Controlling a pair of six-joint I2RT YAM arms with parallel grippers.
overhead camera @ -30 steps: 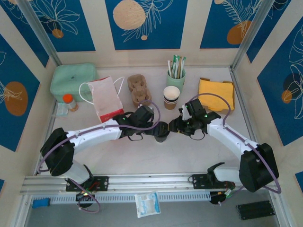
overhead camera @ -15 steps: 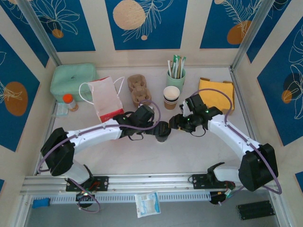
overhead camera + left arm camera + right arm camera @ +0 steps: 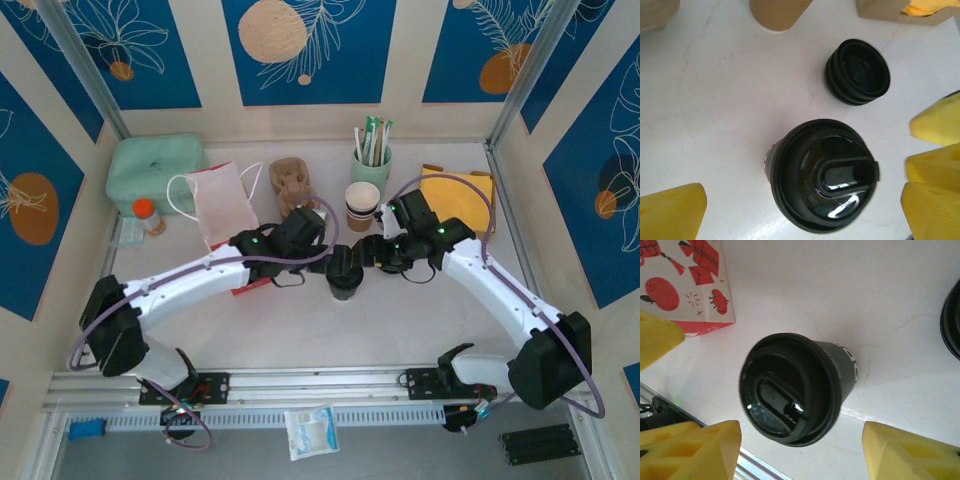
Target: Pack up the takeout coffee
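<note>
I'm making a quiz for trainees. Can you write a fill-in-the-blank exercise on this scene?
1. The takeout coffee is closed with a ____ lid.
2. The left gripper and the right gripper each have ____ jaws.
3. The paper bag bears a ____ print.

Missing words: black; open; red.

Upright black-lidded takeout coffee (image 3: 787, 390)

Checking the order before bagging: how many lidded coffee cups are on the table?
1. The lidded cup stands mid-table, near the paper bag. The cup stack behind it is lidless; the bag's inside is unseen.
</note>
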